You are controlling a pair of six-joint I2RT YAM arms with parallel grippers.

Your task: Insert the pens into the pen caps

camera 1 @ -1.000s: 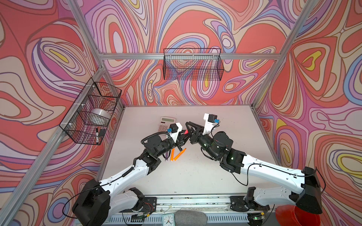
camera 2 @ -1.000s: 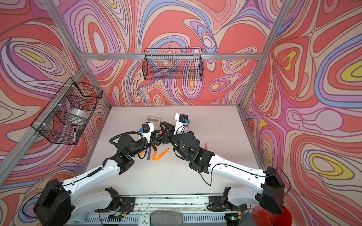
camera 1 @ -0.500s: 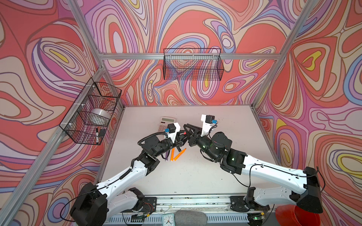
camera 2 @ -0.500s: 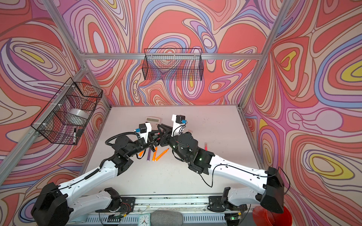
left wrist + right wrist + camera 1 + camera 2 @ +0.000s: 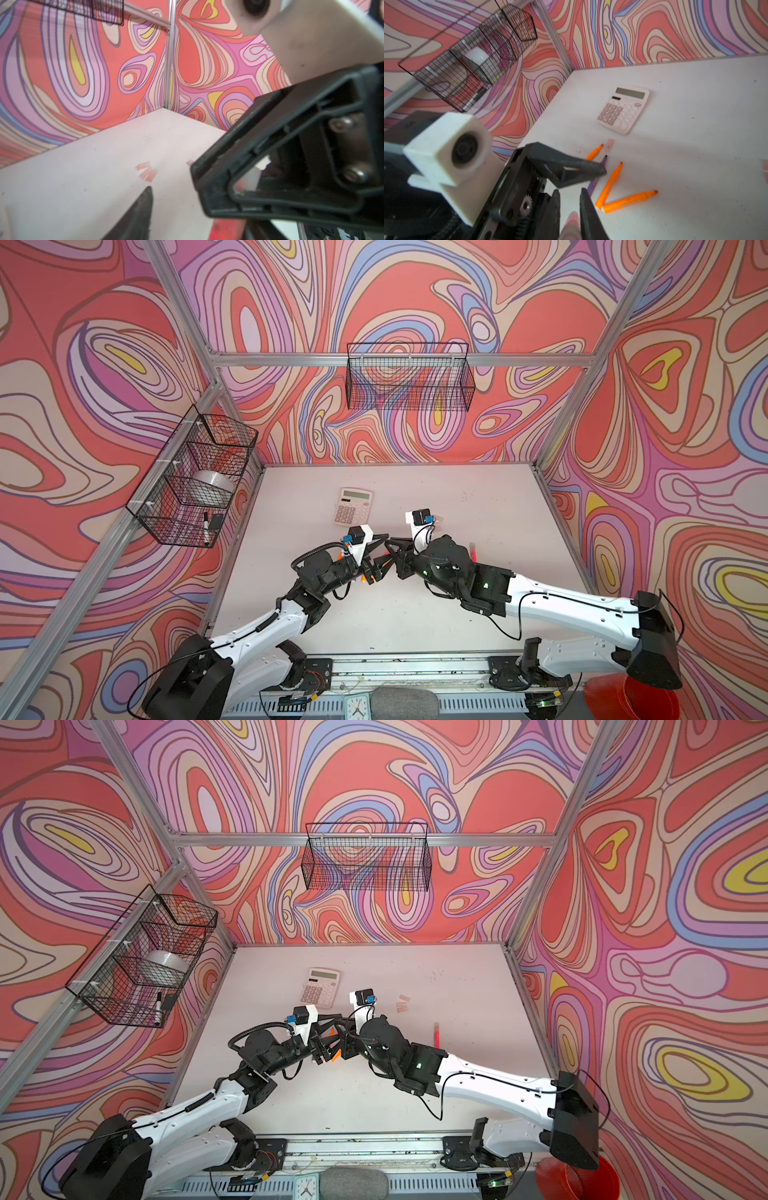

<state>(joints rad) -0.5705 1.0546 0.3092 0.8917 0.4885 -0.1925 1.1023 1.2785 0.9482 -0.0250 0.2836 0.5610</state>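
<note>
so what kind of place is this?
Likely a robot test cell: an aluminium frame boxes in a white table, with swirl-printed walls and a left arm and right arm mounted at its front edge.

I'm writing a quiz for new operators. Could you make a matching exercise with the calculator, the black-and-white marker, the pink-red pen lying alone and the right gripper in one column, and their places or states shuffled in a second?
Column one
1. calculator
2. black-and-white marker
3. lone pink-red pen
4. right gripper

Column two
A. in the wire basket at the left
B. shut on a pink pen
C. on the far part of the table, left of centre
D. on the table, right of the right arm

Pairs: 1-C, 2-A, 3-D, 4-B
</note>
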